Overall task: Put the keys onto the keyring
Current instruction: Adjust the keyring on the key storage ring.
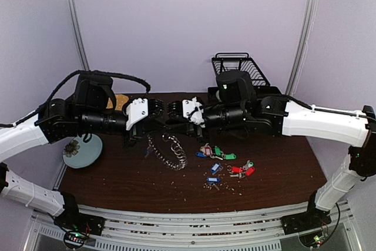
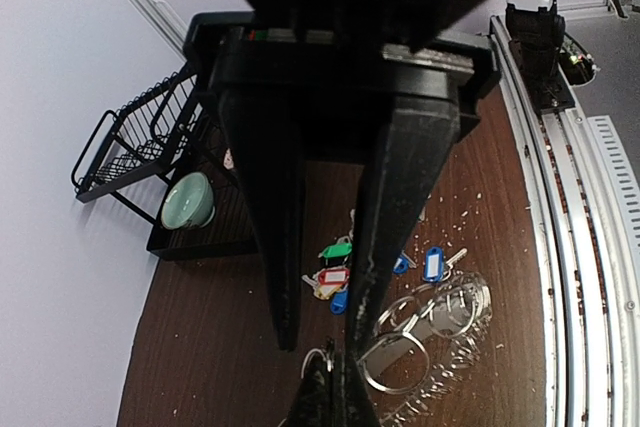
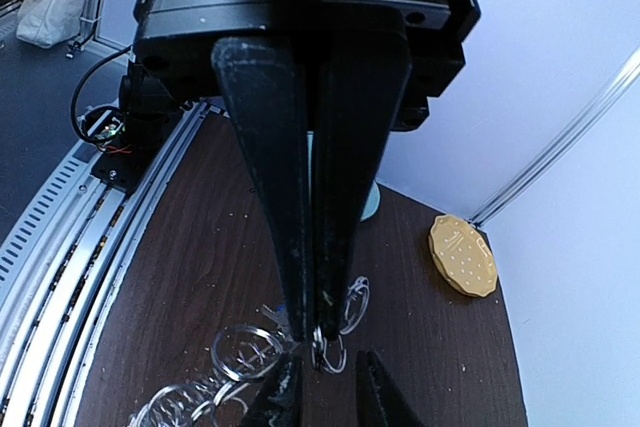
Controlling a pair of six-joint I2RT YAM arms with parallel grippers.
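Keyring pinched by right claw

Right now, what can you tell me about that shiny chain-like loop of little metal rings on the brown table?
The chain-like loop of small silver metal split rings looks like bright polished steel, its rings linked one to the next. Most of it lies slack in a loose curl on the dark brown wooden table, left of the colour-tagged keys. Its upper end is lifted between the two arms: the left gripper is open, and the right gripper pinches a ring there.
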